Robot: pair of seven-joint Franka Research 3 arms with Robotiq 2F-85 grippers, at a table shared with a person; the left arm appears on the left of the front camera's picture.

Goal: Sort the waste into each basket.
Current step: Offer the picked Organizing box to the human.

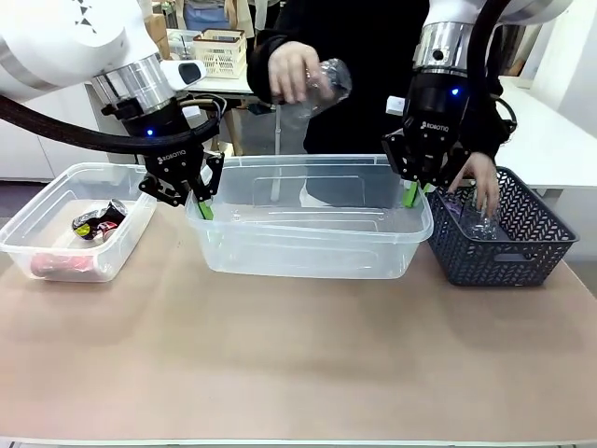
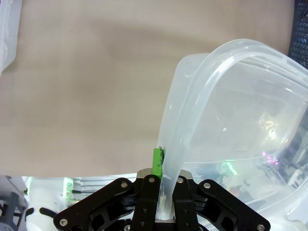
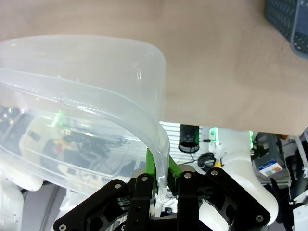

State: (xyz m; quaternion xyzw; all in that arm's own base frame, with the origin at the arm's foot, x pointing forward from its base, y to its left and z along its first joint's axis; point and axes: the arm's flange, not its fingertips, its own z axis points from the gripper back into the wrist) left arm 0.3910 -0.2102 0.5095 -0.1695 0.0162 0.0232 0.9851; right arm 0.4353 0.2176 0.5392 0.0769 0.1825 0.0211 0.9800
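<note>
front view: the left gripper (image 1: 203, 207), centre left of the frame, has its green pads closed on the rim of the large clear tub (image 1: 308, 245) at the tub's left end. the right gripper (image 1: 410, 194), centre right, is clamped the same way on the tub's right end. white lettering "robotiq" reads on the black body of the right gripper, and the same mark sits tilted on the left one.

left wrist view: the left gripper (image 2: 162, 175) pinches the tub's thick, rounded lip. the wall is colourless and see-through, with rounded corners.

right wrist view: the right gripper (image 3: 159, 168) grips the lip likewise.

outward, front view:
- a small clear tub (image 1: 56, 177) at the left edge holds crushed cans (image 1: 98, 222) in red and black.
- a dark lattice basket (image 1: 522, 252) stands just beside the large tub at the right.
- one hand (image 1: 291, 70) of the person, top centre, holds a crumpled clear bottle (image 1: 326, 82) above the large tub.
- the other hand (image 1: 483, 182) reaches into the dark basket, at a second bottle (image 1: 478, 224).
- the tan table (image 1: 280, 355) fills the lower frame.
</note>
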